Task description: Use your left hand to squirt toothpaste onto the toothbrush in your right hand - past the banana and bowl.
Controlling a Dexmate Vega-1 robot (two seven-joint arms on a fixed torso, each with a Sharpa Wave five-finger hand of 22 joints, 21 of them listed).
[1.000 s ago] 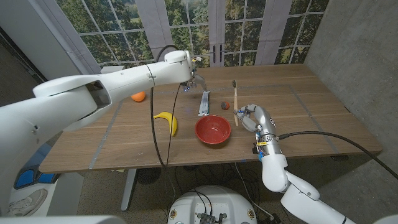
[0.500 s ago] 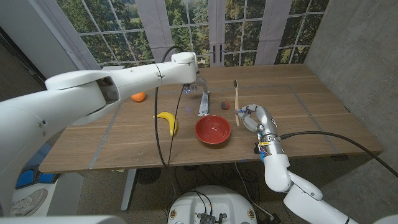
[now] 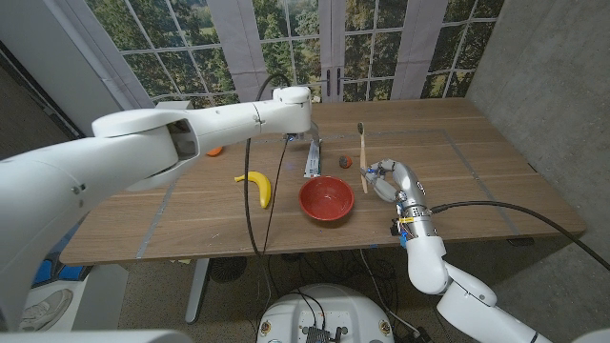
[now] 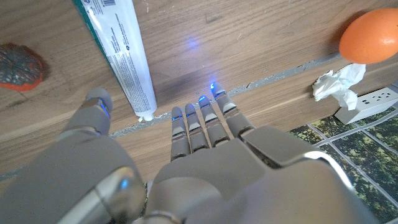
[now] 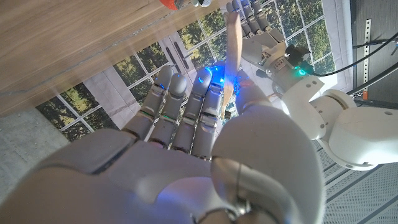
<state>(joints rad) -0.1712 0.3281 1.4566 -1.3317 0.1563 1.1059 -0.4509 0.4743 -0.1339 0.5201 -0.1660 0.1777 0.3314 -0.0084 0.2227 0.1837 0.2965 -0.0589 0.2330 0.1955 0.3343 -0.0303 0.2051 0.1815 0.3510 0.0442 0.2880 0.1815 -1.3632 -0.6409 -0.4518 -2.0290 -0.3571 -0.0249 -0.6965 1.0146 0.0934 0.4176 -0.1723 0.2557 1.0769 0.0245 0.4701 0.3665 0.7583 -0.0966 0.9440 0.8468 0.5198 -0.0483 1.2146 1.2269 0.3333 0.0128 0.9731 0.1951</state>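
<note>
Left hand [image 3: 298, 129] nearer toothpaste [image 3: 313, 158], toothbrush [image 3: 361, 155] unmoved

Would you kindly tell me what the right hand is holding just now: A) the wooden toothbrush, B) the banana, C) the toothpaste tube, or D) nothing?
A: the right hand grips the wooden toothbrush, while the toothpaste tube lies on the table.

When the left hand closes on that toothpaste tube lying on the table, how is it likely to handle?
The toothpaste tube lies flat and looks flattened, so it probably won't roll. Its body looks soft and would likely dent under the left hand, perhaps squirting early. The glossy printed skin may be somewhat slippery; grasping near the cap end, beside the fingertips, seems safer.
</note>
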